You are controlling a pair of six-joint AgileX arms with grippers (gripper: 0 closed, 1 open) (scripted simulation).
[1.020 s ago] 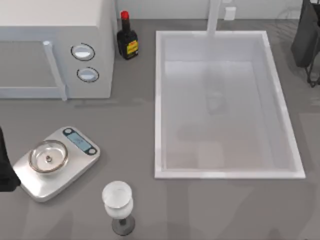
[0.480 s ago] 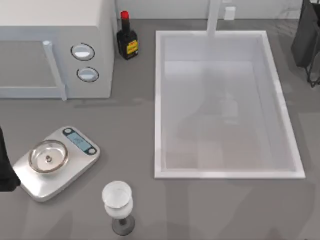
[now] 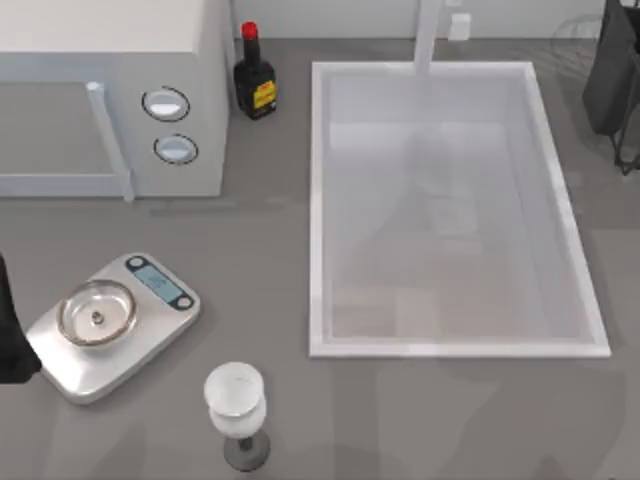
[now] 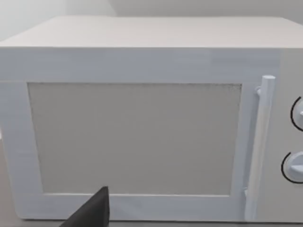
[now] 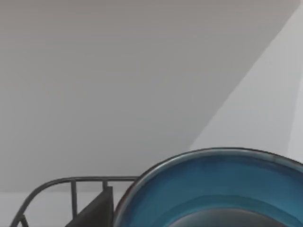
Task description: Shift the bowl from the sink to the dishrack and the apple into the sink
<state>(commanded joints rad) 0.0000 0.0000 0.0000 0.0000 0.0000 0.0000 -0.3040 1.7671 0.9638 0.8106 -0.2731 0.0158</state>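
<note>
The bowl (image 5: pixel 222 189), glossy blue with a thin reddish-brown rim, shows in the right wrist view, close in front of that camera, with the curved grey wire of the dishrack (image 5: pixel 57 189) just beside it and a plain pale wall behind. A dark finger (image 5: pixel 97 210) of the right gripper sits against the bowl's rim, but whether the gripper is clamped on the bowl or merely beside it I cannot tell.

In the top view the dishrack is a dark shape at the far right edge, past the sink's rim. The sink (image 3: pixel 318 210), white and rectangular with its tap (image 3: pixel 428 35) at the back, lies between the 2 arms.

The left arm (image 3: pixel 10 330) rests at the left edge, just beside the kitchen scale (image 3: pixel 160 315) (its small steel dish on top). Its wrist camera faces the white microwave (image 4: pixel 142 118); 1 dark fingertip (image 4: pixel 92 213) shows low down, and its opening cannot be judged. A wine glass (image 3: pixel 236 400) stands near the scale, and a dark red-capped bottle (image 3: pixel 255 80) stands between microwave and sink.
</note>
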